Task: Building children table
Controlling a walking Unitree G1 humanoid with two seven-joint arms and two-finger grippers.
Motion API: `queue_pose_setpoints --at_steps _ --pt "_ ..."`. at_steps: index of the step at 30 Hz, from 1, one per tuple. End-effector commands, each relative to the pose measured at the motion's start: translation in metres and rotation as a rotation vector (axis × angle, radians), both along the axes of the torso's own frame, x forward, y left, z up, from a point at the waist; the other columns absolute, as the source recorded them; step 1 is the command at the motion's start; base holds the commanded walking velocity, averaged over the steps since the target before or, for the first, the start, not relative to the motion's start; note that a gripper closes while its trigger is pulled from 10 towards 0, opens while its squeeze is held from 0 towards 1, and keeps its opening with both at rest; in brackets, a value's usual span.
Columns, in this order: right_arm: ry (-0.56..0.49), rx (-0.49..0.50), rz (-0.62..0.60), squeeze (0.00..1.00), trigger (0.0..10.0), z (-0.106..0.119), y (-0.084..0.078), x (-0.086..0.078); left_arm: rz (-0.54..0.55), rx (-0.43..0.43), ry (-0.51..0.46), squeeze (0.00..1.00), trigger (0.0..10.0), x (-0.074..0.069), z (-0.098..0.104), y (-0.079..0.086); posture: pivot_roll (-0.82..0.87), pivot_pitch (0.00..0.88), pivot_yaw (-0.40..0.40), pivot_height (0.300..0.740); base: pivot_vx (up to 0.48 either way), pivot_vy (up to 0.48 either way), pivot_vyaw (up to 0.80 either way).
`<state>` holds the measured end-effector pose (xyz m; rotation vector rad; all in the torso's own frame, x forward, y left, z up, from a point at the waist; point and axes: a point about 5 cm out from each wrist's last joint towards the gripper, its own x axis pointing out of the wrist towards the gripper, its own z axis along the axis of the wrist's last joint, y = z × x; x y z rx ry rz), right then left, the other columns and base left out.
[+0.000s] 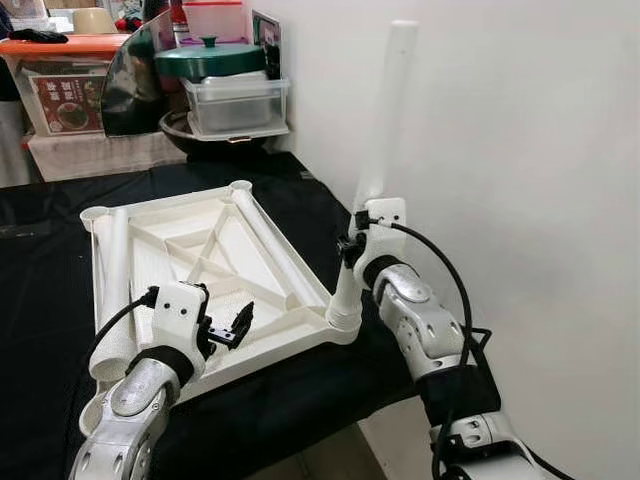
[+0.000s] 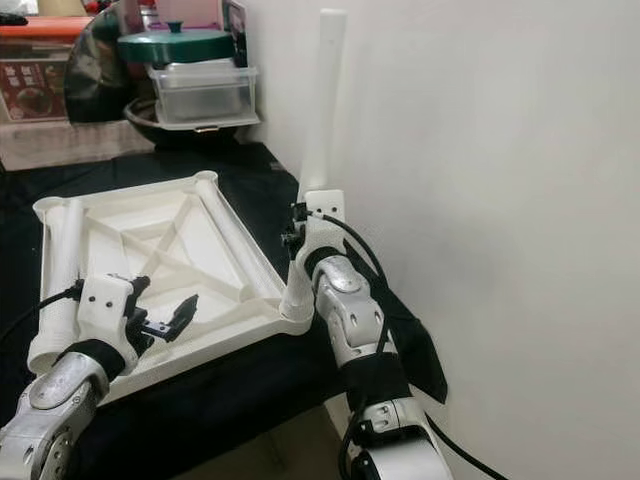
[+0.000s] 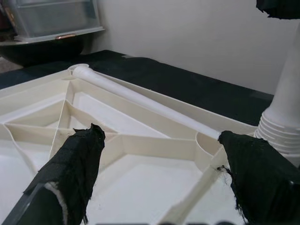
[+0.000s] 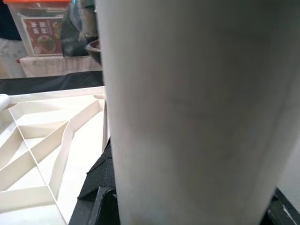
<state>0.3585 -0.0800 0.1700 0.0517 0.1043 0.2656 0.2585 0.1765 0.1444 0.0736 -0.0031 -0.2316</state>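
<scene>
Tabletop [image 1: 215, 262] lies upside down on black cloth [image 1: 40, 290], ribs up, sockets exposed. Right gripper [image 1: 352, 245] clamped on upright leg [image 1: 375, 170], foot seated in near corner socket [image 1: 344, 318]. Left gripper [image 1: 226, 328], fingers apart, hovers over tabletop, likely ready to steady it. Spare legs [image 1: 112, 290] lie inside.

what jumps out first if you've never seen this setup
The white table leg standing upright at the near right corner of the upside-down white tabletop, with the right gripper clamped on it. Next, the left gripper open over the tabletop's ribbed underside, and two more legs lying inside it.
</scene>
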Motion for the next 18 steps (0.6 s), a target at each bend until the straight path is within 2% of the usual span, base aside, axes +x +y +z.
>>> queue_pose_setpoints --at_steps 1,8,16,18 --pt "0.165 -0.066 -0.053 0.00 10.0 -0.039 -0.007 -0.005 0.010 0.018 0.001 0.00 10.0 0.002 -0.001 0.003 0.03 0.000 -0.050 0.740 0.000 0.000 0.00" --pt "0.107 -0.008 -0.052 0.00 10.0 -0.029 -0.005 -0.006 0.020 0.017 0.001 0.00 10.0 0.001 -0.002 0.003 0.03 0.000 -0.052 0.740 0.000 0.000 0.00" --pt "0.078 0.010 -0.030 0.00 10.0 -0.029 -0.012 -0.013 0.023 0.019 0.006 0.00 10.0 0.002 -0.004 0.004 0.02 0.000 -0.046 0.740 0.000 0.000 0.00" --pt "0.030 -0.008 0.012 0.00 10.0 -0.027 -0.010 -0.015 0.022 0.023 0.005 0.00 10.0 0.003 -0.004 0.004 0.02 0.000 -0.038 0.740 0.000 0.000 0.00"
